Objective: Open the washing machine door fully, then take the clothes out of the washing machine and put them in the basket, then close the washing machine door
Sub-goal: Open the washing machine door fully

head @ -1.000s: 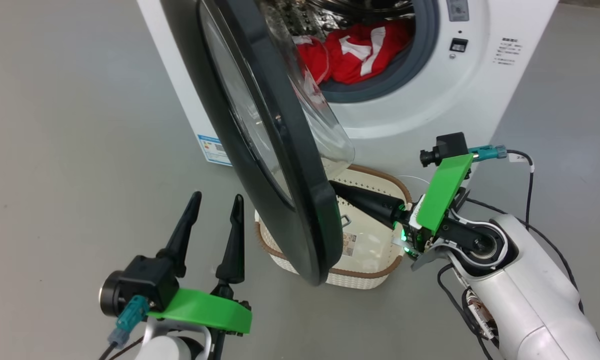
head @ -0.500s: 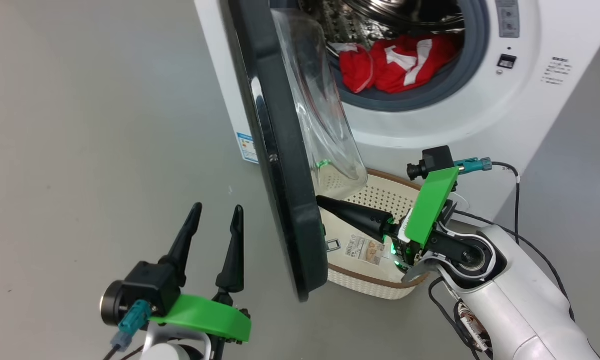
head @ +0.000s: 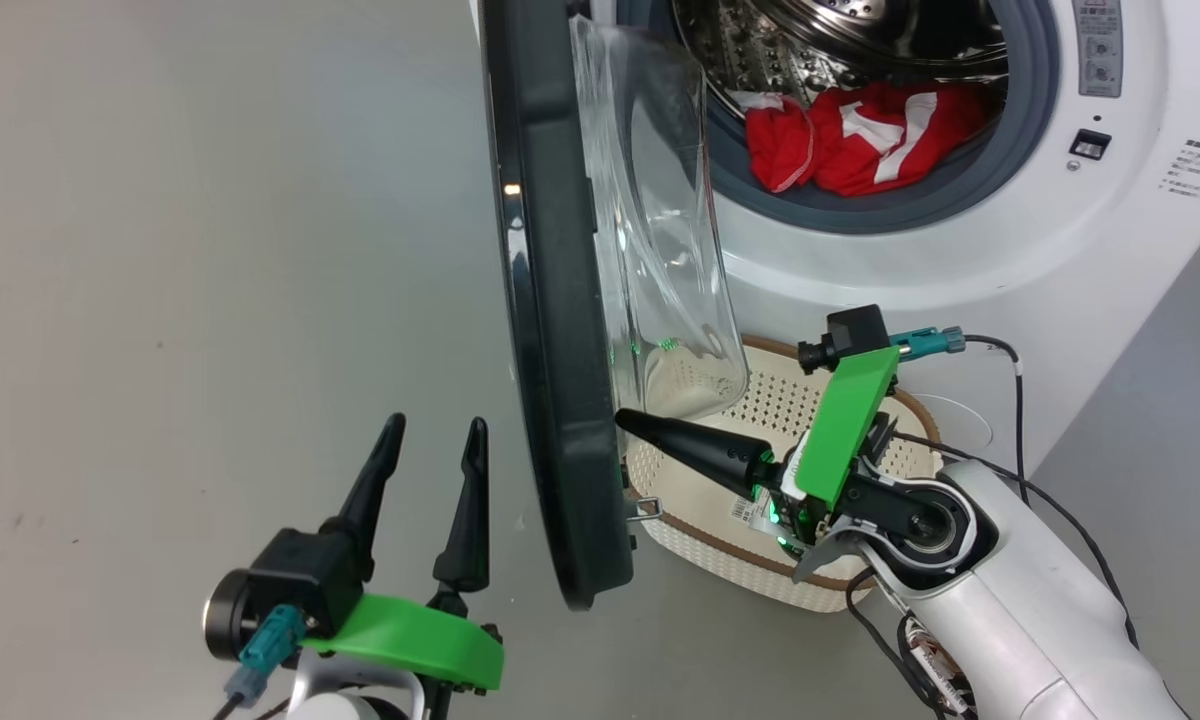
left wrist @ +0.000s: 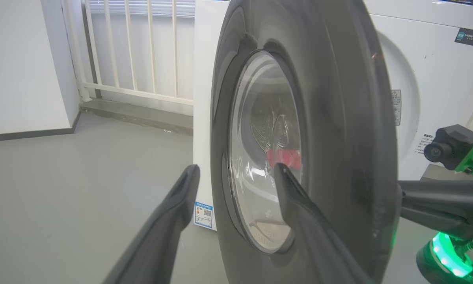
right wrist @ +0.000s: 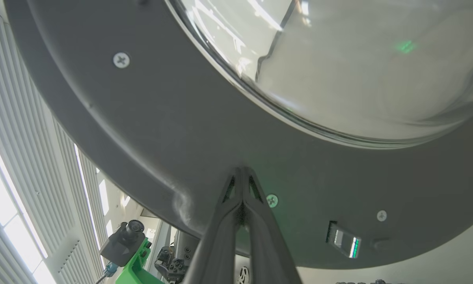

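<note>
Opening the door [head: 550, 300]: right gripper [head: 622, 417], fingers together, touched its inner face; left gripper [head: 436, 425] gaped idle. Next, I judged, push wider.

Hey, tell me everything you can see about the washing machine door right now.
The washing machine door is a large round panel: wide glossy black rim, bulging clear glass bowl at its centre. Its inner face looks matt dark grey, with small screws and a metal latch near the free edge. It stands swung out, roughly edge-on to the head camera. The shut right pincer has its tips against the inner rim; the open left pincer is clear of it.
</note>
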Tool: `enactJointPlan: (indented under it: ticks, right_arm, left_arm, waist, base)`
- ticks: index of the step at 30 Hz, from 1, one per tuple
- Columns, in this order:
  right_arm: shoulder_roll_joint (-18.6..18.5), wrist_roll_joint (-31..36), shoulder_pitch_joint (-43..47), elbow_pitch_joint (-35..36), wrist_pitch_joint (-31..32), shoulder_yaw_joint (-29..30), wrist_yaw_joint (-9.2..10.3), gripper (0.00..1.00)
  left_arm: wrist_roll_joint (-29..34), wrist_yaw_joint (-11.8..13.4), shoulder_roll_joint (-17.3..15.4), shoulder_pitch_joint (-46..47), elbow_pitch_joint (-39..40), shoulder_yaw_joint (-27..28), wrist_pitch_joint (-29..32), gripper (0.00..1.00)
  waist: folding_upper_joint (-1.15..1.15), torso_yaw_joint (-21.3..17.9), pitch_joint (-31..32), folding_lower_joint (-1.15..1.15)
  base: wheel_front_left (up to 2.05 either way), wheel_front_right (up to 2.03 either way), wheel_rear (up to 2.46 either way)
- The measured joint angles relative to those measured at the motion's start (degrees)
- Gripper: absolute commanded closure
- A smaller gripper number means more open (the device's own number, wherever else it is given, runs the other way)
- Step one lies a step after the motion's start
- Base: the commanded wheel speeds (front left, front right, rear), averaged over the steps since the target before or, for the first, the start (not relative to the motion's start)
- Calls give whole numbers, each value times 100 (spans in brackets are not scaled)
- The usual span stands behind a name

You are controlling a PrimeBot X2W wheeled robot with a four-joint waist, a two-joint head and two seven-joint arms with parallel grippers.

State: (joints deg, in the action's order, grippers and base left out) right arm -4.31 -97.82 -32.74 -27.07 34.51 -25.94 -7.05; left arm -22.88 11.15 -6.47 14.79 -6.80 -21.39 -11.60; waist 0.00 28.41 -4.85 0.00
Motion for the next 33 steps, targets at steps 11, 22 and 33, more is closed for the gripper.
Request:
enactJointPlan:
  ticks: [11,22,33]
  right_arm:
    - [-27,-144,-10,0,-82,-171,0,100]
    - [-54,-240,-18,-16,-292,-348,0,100]
    - [-461,1349,-35,100,-2062,-554,0,0]
  left_arm:
    - [-43,44,-3,-75,-1,-29,0,0]
    - [-86,68,-11,-77,-5,-34,-2,0]
    - [-191,100,-58,-86,84,47,-127,0]
  waist:
    - [0,180,-32,0]
    - [0,242,-21,0]
    - [0,143,-13,0]
  base:
    - [0,0,0]
    - [0,0,0]
    - [0,0,0]
